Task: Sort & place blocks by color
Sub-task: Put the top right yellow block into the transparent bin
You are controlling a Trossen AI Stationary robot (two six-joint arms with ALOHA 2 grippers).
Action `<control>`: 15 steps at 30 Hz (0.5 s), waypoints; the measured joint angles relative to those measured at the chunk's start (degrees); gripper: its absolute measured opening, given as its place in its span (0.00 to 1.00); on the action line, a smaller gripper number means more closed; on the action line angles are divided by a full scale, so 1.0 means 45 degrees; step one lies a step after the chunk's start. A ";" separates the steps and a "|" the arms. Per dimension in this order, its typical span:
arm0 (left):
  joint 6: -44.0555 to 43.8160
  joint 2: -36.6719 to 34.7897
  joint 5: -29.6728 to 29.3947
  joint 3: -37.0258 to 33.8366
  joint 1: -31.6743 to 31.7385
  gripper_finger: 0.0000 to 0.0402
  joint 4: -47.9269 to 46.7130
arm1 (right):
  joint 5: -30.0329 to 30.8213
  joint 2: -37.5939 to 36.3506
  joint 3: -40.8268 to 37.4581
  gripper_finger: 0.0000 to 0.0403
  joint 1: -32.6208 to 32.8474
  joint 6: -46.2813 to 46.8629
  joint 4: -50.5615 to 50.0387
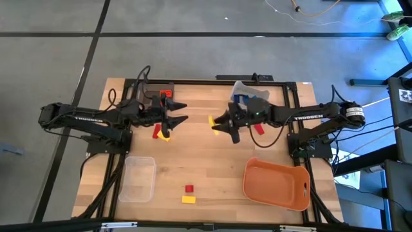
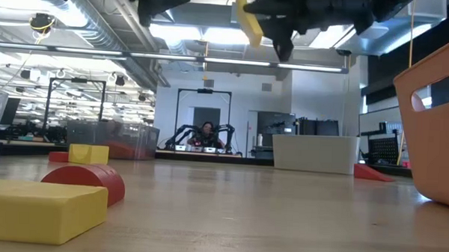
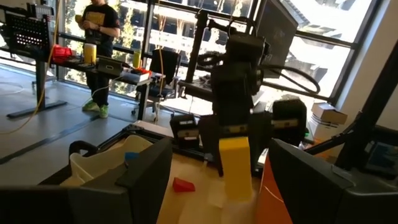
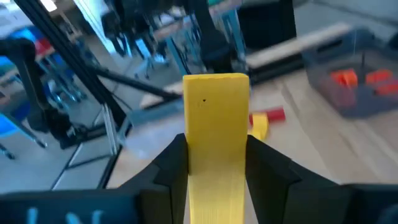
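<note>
My right gripper point(image 1: 215, 122) hovers over the table's middle, shut on a long yellow block point(image 4: 214, 124). In the low view this block point(image 2: 248, 20) shows high above the table. My left gripper point(image 1: 181, 112) is open and faces the right one across a short gap. A red block point(image 1: 156, 131) and a yellow block point(image 1: 165, 136) lie on the table just on the near side of the left gripper. Another red block point(image 1: 259, 129) lies under the right arm. A red block point(image 1: 188, 188) and a yellow block point(image 1: 188, 199) lie near the table's near edge. My right gripper pinches the yellow block between its two fingers point(image 4: 171, 165), by its two long sides point(image 4: 194, 155). The fingers come level from the table's right and point across the block. Its free end point(image 4: 214, 84) sticks out past the fingertips. The block is lifted clear of the table.
A grey bin point(image 1: 156, 89) with orange blocks stands at the far edge, behind the left gripper. An off-white bin point(image 1: 250, 91) with blue blocks stands behind the right gripper. A clear bin point(image 1: 139, 178) sits near left, and an orange tray point(image 1: 277, 185) near right. A person stands in the room beyond.
</note>
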 joint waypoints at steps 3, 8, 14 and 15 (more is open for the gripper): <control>0.0000 0.0000 0.0000 0.0000 0.0004 0.65 -0.0143 | 0.0140 0.0000 0.0000 0.31 0.0000 0.0015 0.0160; -0.0005 0.0088 0.0000 0.0000 0.0000 0.65 -0.0261 | 0.0131 0.0000 0.0000 0.31 0.0000 0.0014 0.0141; -0.0011 0.0112 0.0000 0.0000 0.0005 0.65 -0.0270 | 0.0135 0.0000 0.0000 0.31 -0.0005 0.0010 0.0142; -0.0015 0.0132 0.0000 0.0000 0.0004 0.65 -0.0256 | 0.0135 0.0000 0.0000 0.31 -0.0002 0.0010 0.0147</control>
